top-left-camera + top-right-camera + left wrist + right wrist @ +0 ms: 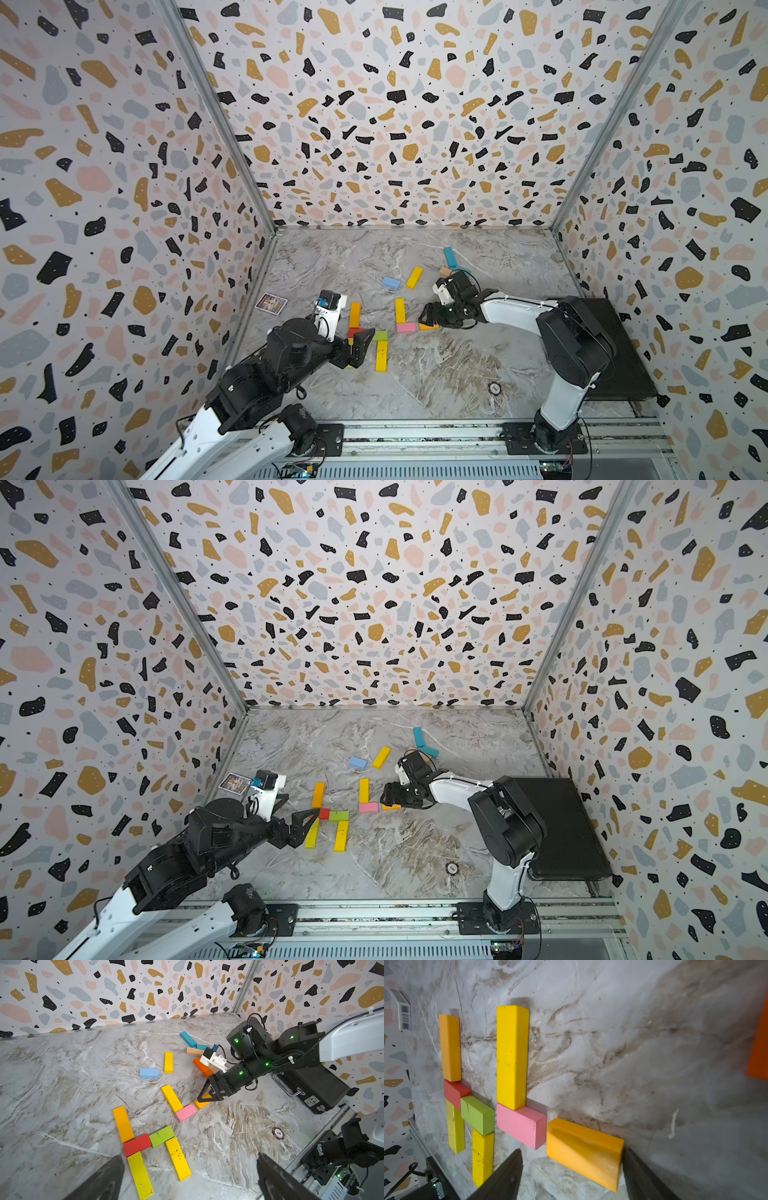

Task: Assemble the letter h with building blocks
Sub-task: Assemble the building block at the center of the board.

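Straddles short orange block (pixel 587 1157) at lower centre, right gripper (pixel 572 1150) jaws spread, one finger (pixel 635 1163) touching its end, pink block (pixel 519 1126) just beside, left gripper (pixel 190 1157) jaws wide apart, bottom edge

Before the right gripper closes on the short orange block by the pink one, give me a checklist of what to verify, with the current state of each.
1. The right gripper straddles the short orange block: ok.
2. Both fingers touch it: not ok, a gap shows on the side of the pink block.
3. The short orange block lies flat: cannot tell.
4. It sits square with the pink block: not ok, it is skewed.
5. The pink block touches the long yellow block: ok.
6. The left gripper is open and clear of this group: ok.
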You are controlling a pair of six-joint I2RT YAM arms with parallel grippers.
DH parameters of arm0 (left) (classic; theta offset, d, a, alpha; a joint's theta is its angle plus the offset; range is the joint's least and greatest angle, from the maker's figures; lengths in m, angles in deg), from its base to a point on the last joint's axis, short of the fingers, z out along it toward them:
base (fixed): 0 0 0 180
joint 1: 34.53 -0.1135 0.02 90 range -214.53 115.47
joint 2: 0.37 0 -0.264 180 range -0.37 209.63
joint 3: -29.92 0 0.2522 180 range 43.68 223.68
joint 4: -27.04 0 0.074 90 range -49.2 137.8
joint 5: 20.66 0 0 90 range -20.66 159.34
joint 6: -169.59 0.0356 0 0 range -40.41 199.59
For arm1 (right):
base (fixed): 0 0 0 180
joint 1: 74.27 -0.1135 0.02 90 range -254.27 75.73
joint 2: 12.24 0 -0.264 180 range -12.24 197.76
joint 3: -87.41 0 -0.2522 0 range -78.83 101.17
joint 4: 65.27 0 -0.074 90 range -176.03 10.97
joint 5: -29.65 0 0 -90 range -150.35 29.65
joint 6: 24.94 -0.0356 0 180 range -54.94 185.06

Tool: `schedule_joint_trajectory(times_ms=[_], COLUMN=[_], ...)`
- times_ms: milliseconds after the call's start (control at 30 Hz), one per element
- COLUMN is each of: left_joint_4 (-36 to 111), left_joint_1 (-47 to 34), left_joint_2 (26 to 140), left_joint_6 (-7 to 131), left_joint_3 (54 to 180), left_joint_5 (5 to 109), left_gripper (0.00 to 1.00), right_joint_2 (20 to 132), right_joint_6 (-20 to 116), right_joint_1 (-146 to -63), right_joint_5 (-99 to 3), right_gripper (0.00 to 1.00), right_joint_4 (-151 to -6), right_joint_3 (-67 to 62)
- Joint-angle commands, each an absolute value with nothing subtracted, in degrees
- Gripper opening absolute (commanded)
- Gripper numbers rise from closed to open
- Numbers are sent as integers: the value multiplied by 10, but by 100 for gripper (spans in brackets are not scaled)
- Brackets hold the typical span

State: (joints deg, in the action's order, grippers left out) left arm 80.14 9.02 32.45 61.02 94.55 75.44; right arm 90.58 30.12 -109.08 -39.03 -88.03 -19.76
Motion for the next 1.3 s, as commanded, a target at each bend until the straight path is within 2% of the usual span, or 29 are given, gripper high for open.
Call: schedule_joint_trajectory(times_ms=[0, 667, 867, 967, 1100, 1267], left_joint_4=[783, 780, 779, 779, 774, 754], left_joint_1=[88, 85, 85, 85, 85, 70], left_joint_2=[325, 331, 334, 339, 361, 443], left_joint_6=[621, 620, 619, 618, 615, 605], left_joint_3=[942, 942, 941, 941, 946, 975], left_joint_5=[756, 750, 748, 750, 745, 697], left_gripper=[99, 99, 99, 99, 99, 99], right_joint_2=[904, 905, 900, 863, 762, 673], right_joint_6=[302, 290, 289, 283, 284, 317], right_joint_1=[-1096, -1108, -1108, -1101, -1075, -1071], right_joint_5=[-387, -391, -410, -462, -517, -562], right_gripper=[77, 77, 81, 82, 82, 82], right_joint_4=[-889, -876, -883, -886, -878, -912], right_joint_3=[-201, -205, -196, -204, -243, -279])
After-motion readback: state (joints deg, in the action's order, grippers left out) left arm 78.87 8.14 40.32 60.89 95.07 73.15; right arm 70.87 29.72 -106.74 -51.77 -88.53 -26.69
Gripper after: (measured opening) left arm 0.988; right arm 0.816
